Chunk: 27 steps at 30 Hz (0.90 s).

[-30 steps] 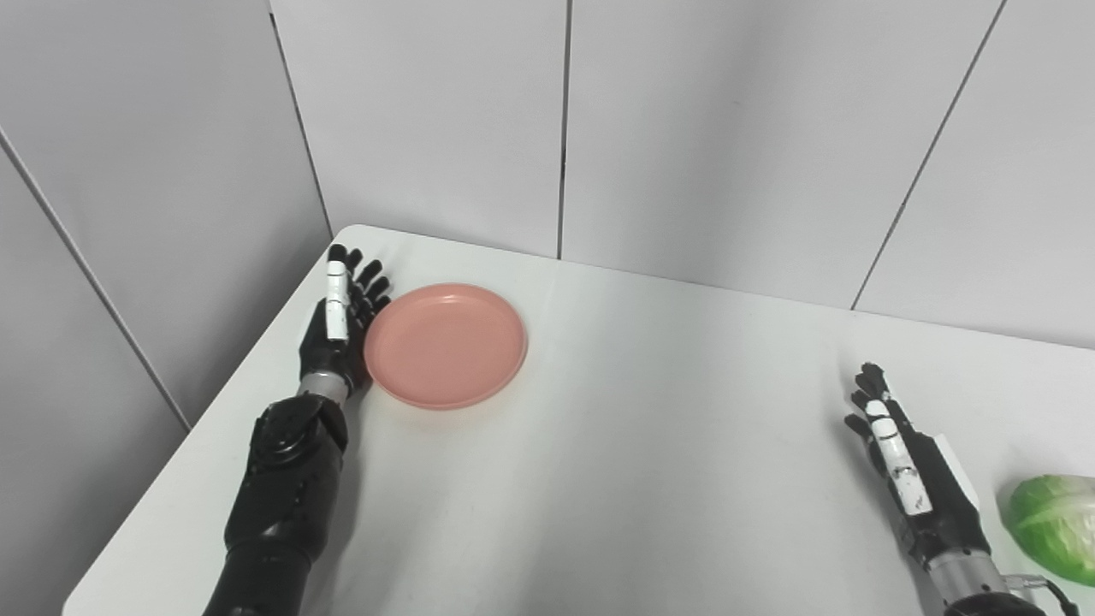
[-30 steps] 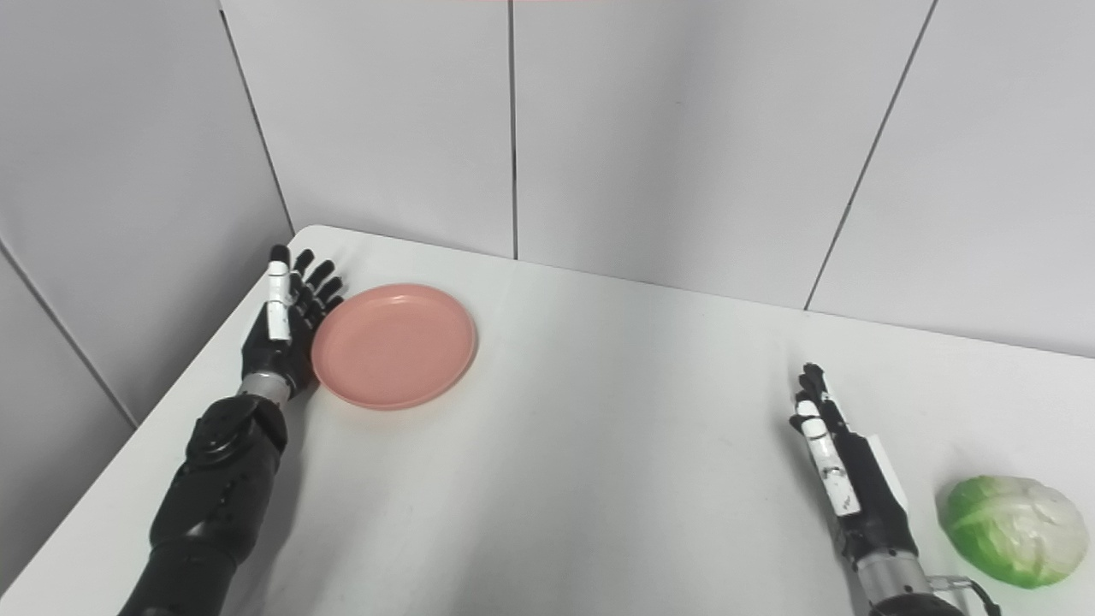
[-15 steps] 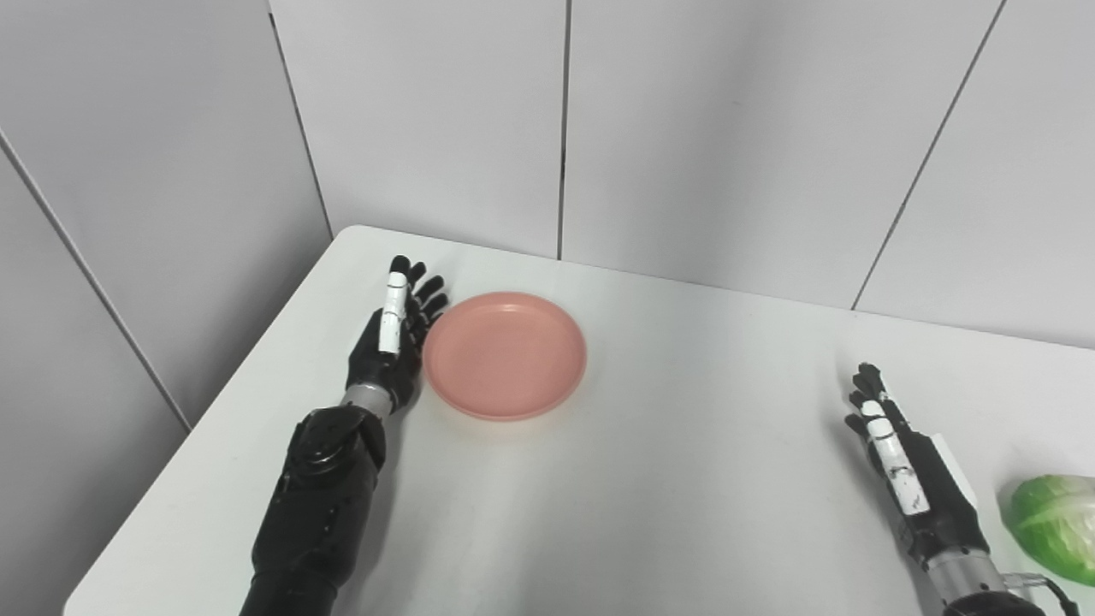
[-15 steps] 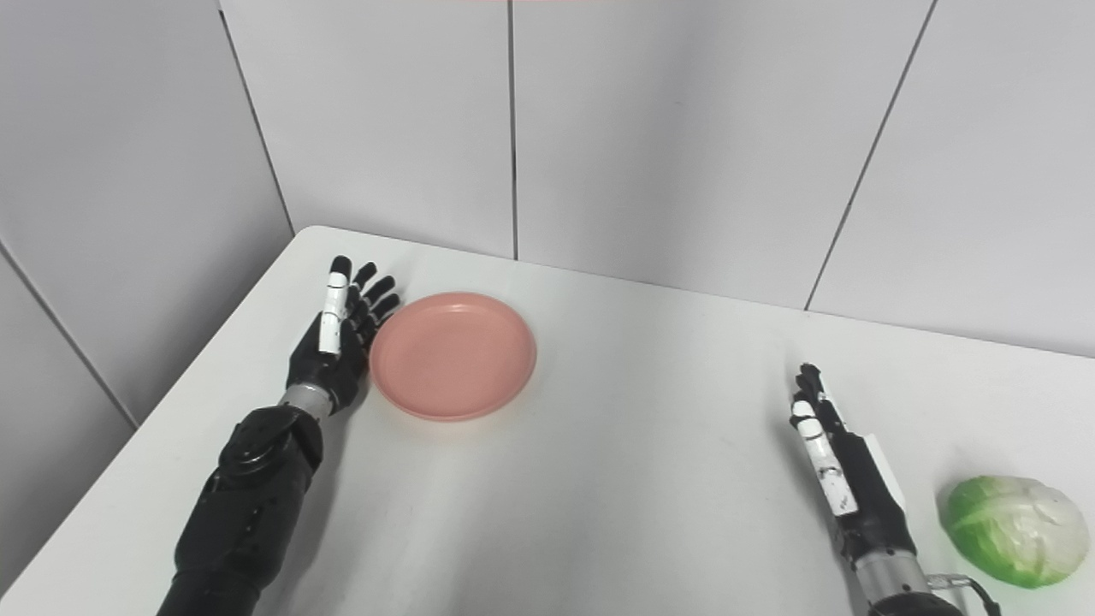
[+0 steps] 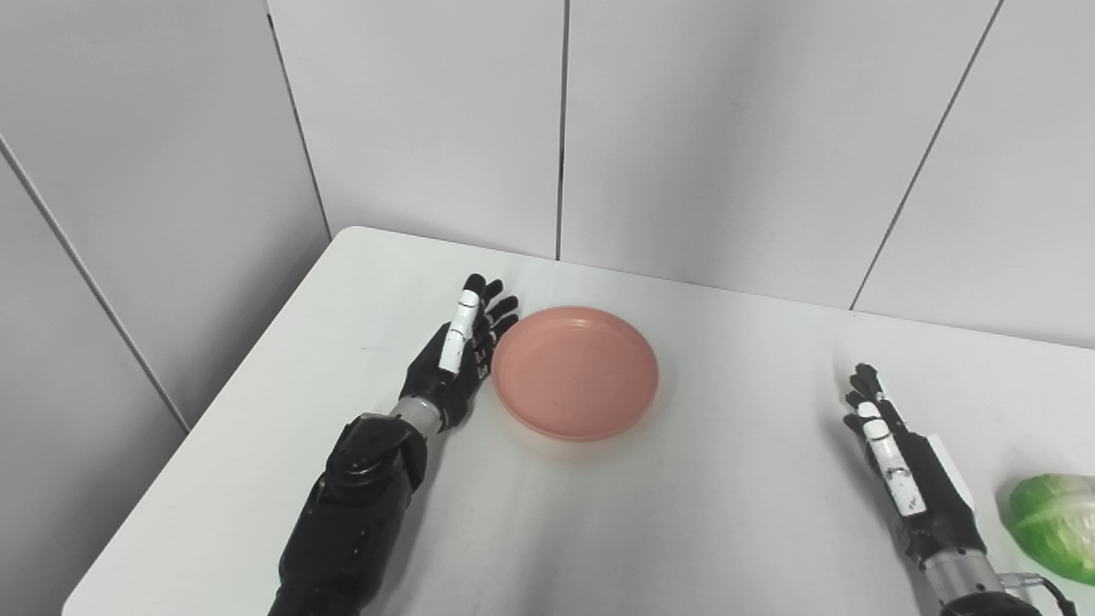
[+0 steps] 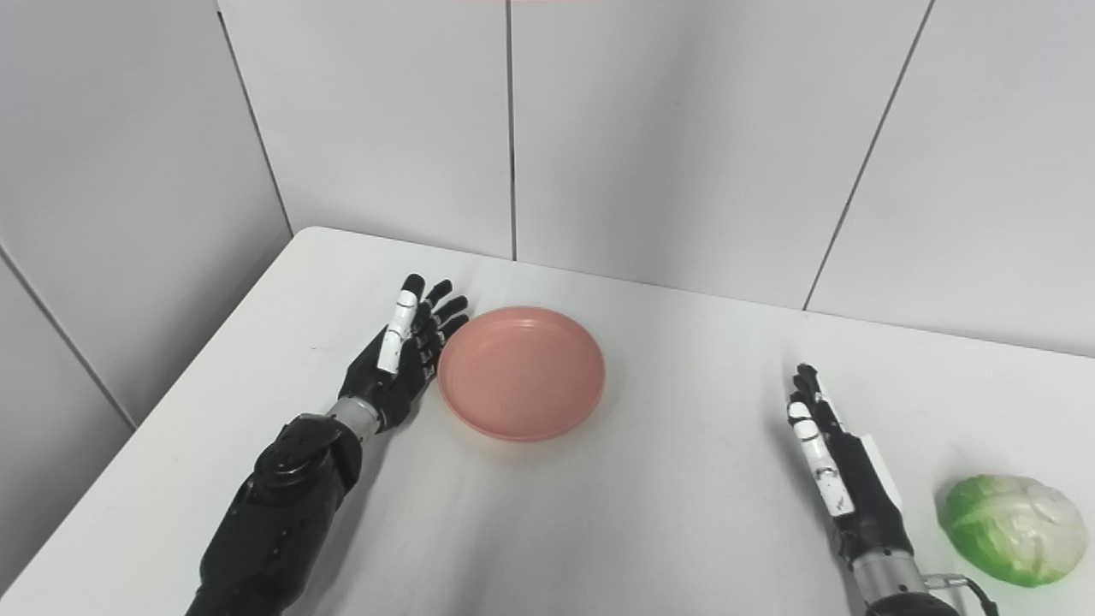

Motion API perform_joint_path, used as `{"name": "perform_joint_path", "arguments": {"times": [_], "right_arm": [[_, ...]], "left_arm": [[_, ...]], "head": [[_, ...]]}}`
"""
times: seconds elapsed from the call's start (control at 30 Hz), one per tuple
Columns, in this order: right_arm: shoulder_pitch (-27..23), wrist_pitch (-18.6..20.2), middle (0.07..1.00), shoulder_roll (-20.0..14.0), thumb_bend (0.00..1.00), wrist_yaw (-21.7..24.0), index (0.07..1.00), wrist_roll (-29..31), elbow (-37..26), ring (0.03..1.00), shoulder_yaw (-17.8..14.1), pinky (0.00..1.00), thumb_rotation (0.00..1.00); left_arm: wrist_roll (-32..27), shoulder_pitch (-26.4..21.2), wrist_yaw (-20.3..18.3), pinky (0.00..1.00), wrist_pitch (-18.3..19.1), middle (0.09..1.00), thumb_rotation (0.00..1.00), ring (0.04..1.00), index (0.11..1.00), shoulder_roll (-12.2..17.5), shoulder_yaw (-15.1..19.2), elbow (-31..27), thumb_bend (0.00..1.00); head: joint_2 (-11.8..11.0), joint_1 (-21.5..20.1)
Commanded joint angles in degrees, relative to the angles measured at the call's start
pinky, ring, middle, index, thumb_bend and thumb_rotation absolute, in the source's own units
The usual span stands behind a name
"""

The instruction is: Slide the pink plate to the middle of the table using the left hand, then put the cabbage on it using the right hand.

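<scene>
- I see the white table (image 5: 684,513) with grey wall panels (image 5: 428,128) behind it and on the left side.
- On the left, my black left arm (image 5: 351,513) comes up from the bottom edge and reaches over the table.
- My left hand (image 5: 453,364) is flat and released, with its fingers (image 6: 409,310) straight and a little apart. It grasps nothing.
- The inner side of that hand sits right against the left rim of the pink plate (image 5: 575,373). I think they touch, but I cannot be fully sure.
- The pink plate lies flat on the table, a bit left of the middle and toward the far side. There is nothing on it.
- To the right of the plate there is a wide bare stretch of table.
- Next comes my right hand (image 6: 838,475), low on the right side, well apart from the plate. It stands on its edge with the fingers straight and pointing away from me. It is released too and grasps nothing.
- Furthest right is the cabbage (image 6: 1012,529), green and pale, lying on the table near the right edge.
- The cabbage is near my right hand, with a gap between them. They do not touch.
- In the left eye view the cabbage is cut off by the picture's edge.
</scene>
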Motion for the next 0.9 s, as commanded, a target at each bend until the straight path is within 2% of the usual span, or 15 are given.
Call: {"name": "perform_joint_path", "arguments": {"times": [0.0, 0.2, 0.33, 0.47, 0.63, 0.87], "right_arm": [[-0.15, 1.29, 0.997, -0.15, 0.29, 0.35, 1.000, -0.26, 0.16, 0.984, 0.24, 0.99, 1.00], [-0.25, 1.57, 0.982, 0.64, 0.31, -0.75, 0.990, -0.68, 0.54, 0.969, 0.29, 0.98, 1.00], [-0.06, 1.27, 0.969, 0.53, 0.33, -1.14, 0.979, -2.18, 0.33, 0.953, 1.00, 0.95, 1.00], [0.14, 1.20, 0.965, 0.80, 0.34, -1.79, 0.973, -3.08, 0.24, 0.944, 1.29, 0.93, 1.00], [0.18, 0.86, 0.959, 1.12, 0.36, -2.53, 0.966, -4.04, 0.27, 0.935, 1.84, 0.91, 1.00], [0.16, 1.36, 0.954, 1.44, 0.39, -2.91, 0.964, -4.97, 0.16, 0.930, 2.34, 0.90, 1.00]], "left_arm": [[1.03, -1.09, -1.50, 0.96, -0.65, 0.959, 0.98, 0.959, 0.969, -0.35, -1.20, -1.87, 0.80], [3.66, 0.08, -2.11, 0.96, 0.76, 0.959, 1.00, 0.957, 0.965, -0.76, -4.38, -4.72, 0.79], [4.63, 1.12, -1.94, 0.99, 1.00, 0.970, 1.00, 0.970, 0.980, -2.32, -5.73, -5.99, 0.77], [6.00, 2.02, -1.74, 0.97, 0.28, 0.967, 1.00, 0.963, 0.978, -3.73, -6.68, -6.53, 0.75], [6.53, 3.05, -3.63, 0.98, -2.68, 0.984, 1.00, 0.974, 0.997, -5.37, -8.20, -4.12, 0.74], [3.29, 4.01, -6.26, 1.00, -0.61, 0.995, 1.00, 0.986, 0.999, -6.46, -8.23, -2.02, 0.73]], "head": [[0.11, -0.53], [0.41, -3.11], [0.58, -4.60], [0.73, -5.84], [0.94, -8.13], [1.29, -10.42]]}}
